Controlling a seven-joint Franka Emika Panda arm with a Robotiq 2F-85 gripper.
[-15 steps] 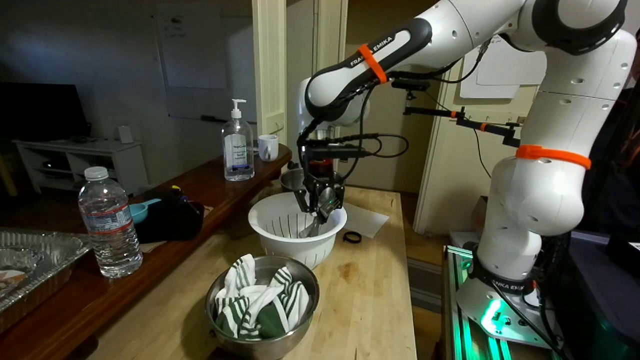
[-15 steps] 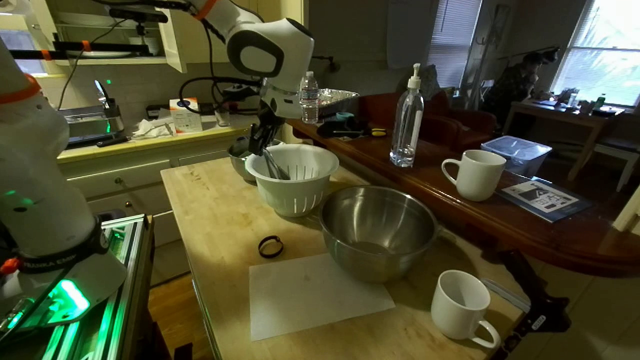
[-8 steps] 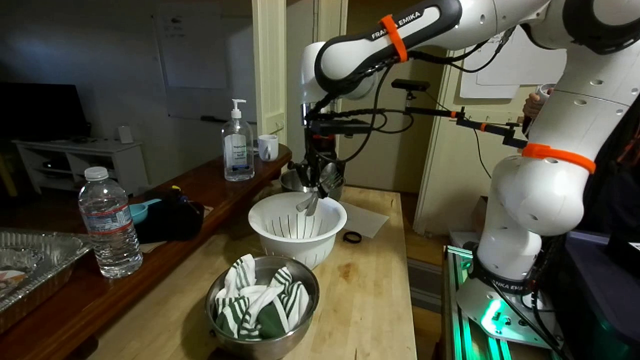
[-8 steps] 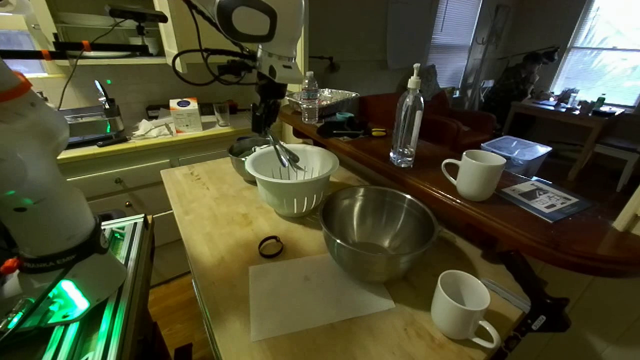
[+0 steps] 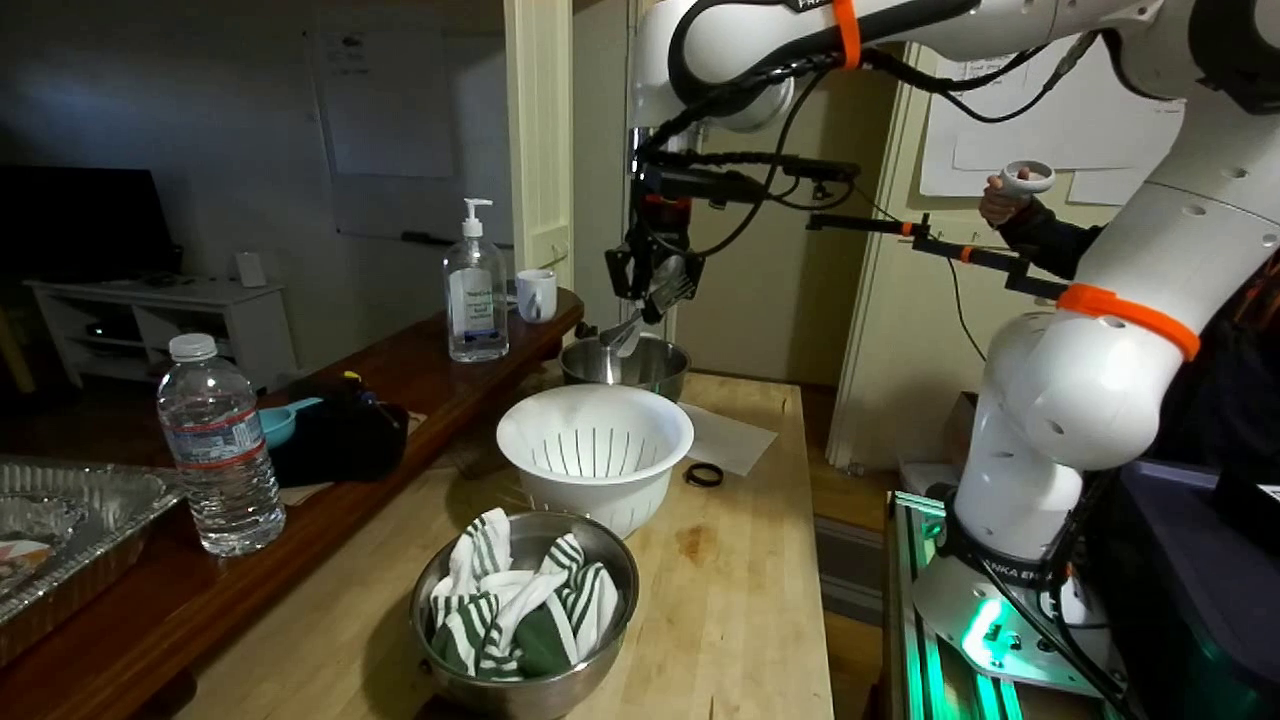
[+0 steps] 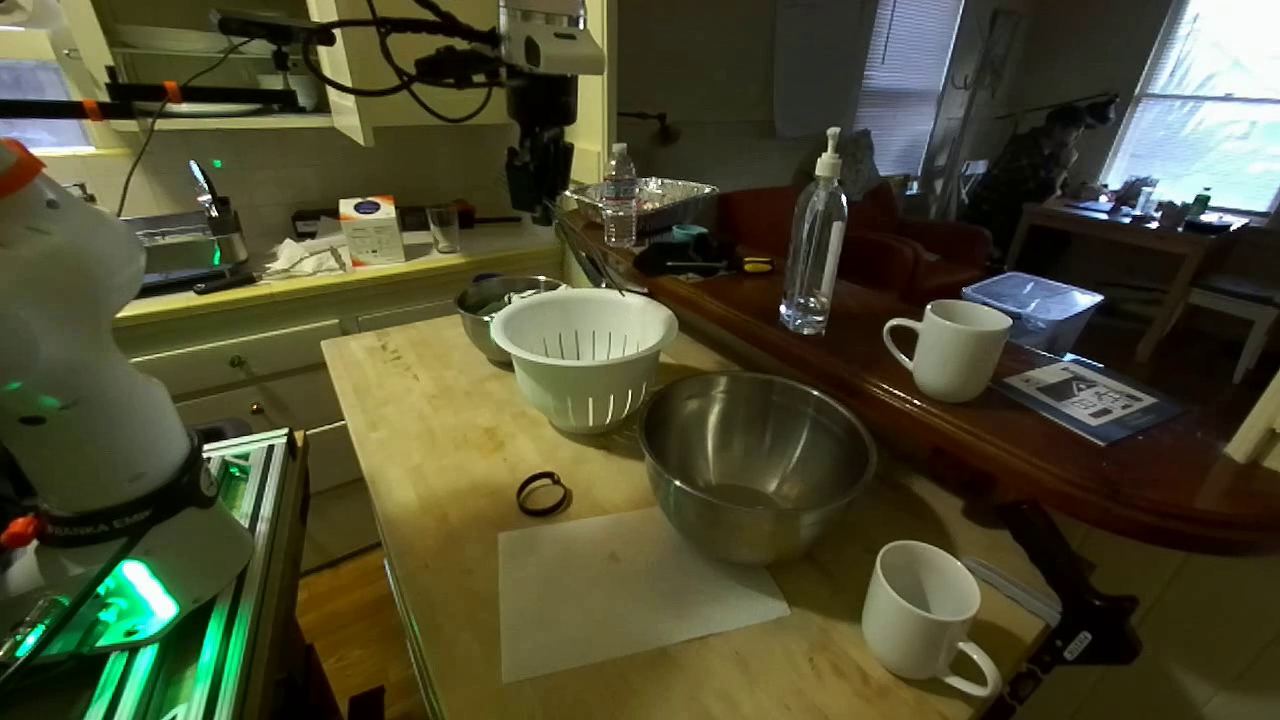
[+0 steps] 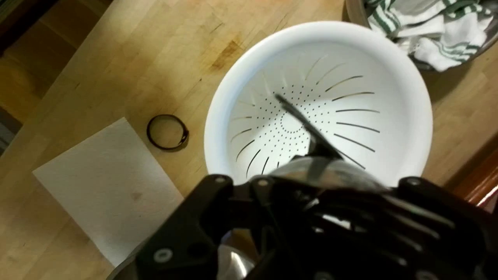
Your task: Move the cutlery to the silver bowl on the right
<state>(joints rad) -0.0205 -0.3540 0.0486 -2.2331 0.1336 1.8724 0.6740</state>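
My gripper (image 5: 652,305) is shut on the cutlery (image 5: 670,285), a metal fork and spoon with handles hanging down. In the wrist view, a dark handle (image 7: 299,116) and a rounded spoon head (image 7: 330,171) stick out past the black fingers. The gripper (image 6: 538,205) is raised well above the table, over the white slotted colander (image 6: 590,385). Nothing is inside the colander (image 7: 400,85). The silver bowl (image 6: 750,535) is plain, shiny and stands beside the colander. It also shows behind the colander in an exterior view (image 5: 660,375), and partly under the fingers in the wrist view (image 7: 238,264).
A steel bowl with green-and-white cloths (image 5: 520,610) stands on the colander's far side from the silver bowl. A paper sheet (image 6: 630,600), a black ring (image 6: 541,495) and a white mug (image 6: 915,615) are on the table. A raised wooden ledge holds a sanitizer bottle (image 5: 477,300).
The gripper has risen straight up with the cutlery, lifting it out of the colander. A person's hand with a white controller has come into view behind the arm.
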